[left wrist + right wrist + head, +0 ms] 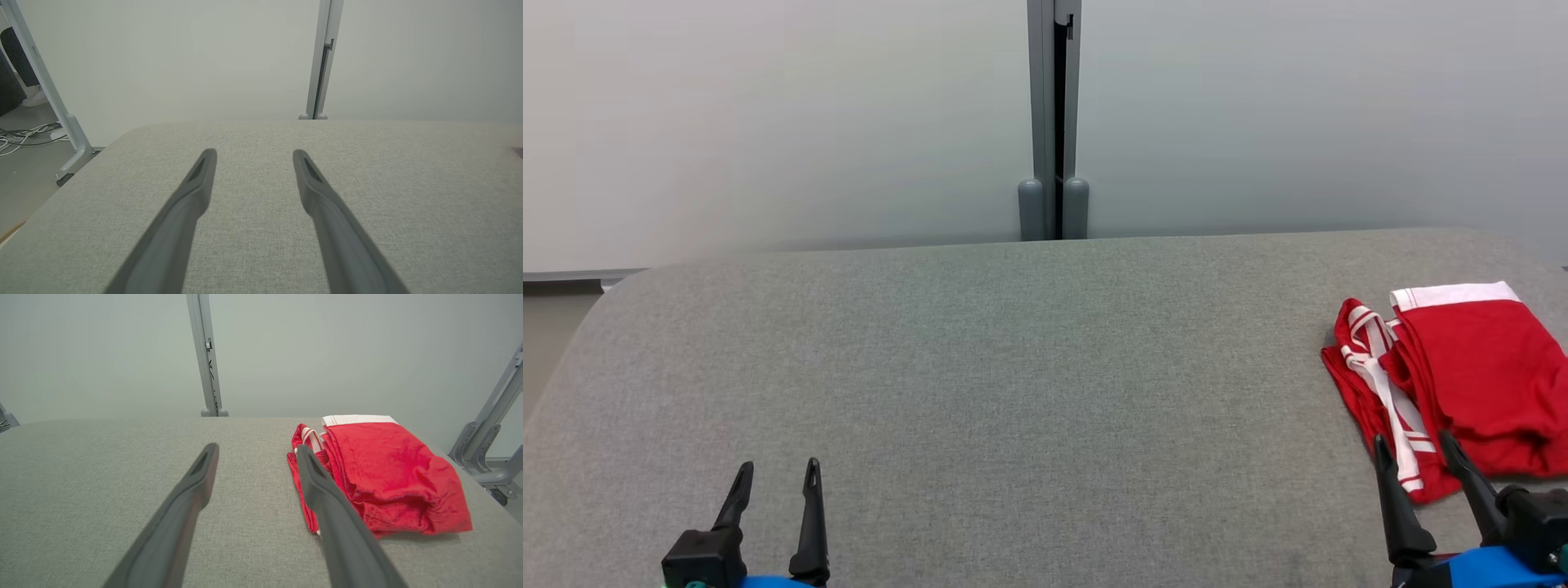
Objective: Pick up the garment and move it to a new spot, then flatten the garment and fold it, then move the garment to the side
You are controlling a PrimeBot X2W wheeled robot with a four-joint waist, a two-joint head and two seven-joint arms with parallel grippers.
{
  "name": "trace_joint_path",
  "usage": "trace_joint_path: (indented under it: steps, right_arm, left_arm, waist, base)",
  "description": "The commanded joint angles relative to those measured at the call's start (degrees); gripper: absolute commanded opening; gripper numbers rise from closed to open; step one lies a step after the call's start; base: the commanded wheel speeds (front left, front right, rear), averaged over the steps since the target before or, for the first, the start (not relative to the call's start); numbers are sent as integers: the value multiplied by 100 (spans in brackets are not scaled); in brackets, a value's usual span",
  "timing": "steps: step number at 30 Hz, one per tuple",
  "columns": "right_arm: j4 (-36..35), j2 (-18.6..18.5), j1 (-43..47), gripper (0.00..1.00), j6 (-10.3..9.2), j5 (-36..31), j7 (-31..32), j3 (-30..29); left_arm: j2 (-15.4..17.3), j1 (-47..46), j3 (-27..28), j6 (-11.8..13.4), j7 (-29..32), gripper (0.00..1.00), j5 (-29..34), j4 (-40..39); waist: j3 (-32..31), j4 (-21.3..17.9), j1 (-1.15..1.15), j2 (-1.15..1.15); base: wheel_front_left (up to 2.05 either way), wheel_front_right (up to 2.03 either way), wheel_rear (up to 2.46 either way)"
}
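Now | red garment (1470, 376) folded at right edge of grey table (1013, 367) | bare surface left of garment | left gripper (778, 467), right gripper (1413, 443): fingers apart

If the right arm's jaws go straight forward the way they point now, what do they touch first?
Probably the red garment: its near left edge lies right ahead of the open jaws. Height is unclear, so they may pass just above it.

One red garment (1478, 376), one grey table (1013, 367), two pincers: left pincer (778, 465), right pincer (1413, 438)
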Motion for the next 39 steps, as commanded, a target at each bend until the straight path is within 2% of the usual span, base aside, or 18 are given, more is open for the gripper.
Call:
trace_joint_path:
  steps: [1, 14, 34, 35, 39]
  right_arm:
    - [-89, 5, 119, 100, 0, 34, 42, -11]
    - [-305, 6, 259, 100, 0, 43, 177, 51]
    - [-233, 7, 254, 100, 0, 48, 104, 54]
    - [-224, 2, 199, 0, 0, 54, 120, 67]
    - [9, 22, 184, 0, 0, 117, 136, 73]
  left_arm:
    - [45, 92, 28, 25, -20, 100, -32, 13]
    - [52, 101, -20, 76, 6, 100, -77, 120]
    - [86, 36, -83, 72, 36, 100, -137, 87]
    - [58, 110, -84, 70, 35, 0, -134, 103]
    - [-88, 193, -140, 58, 46, 0, -189, 255]
  waist:
    - [-26, -22, 0, 0]
    - [-87, -4, 0, 0]
    - [-105, 16, 0, 0]
    - [-105, 15, 0, 0]
    - [-103, 15, 0, 0]
  base:
    - [0, 0, 0]
    - [0, 0, 0]
    - [0, 0, 0]
    - [0, 0, 0]
    - [0, 0, 0]
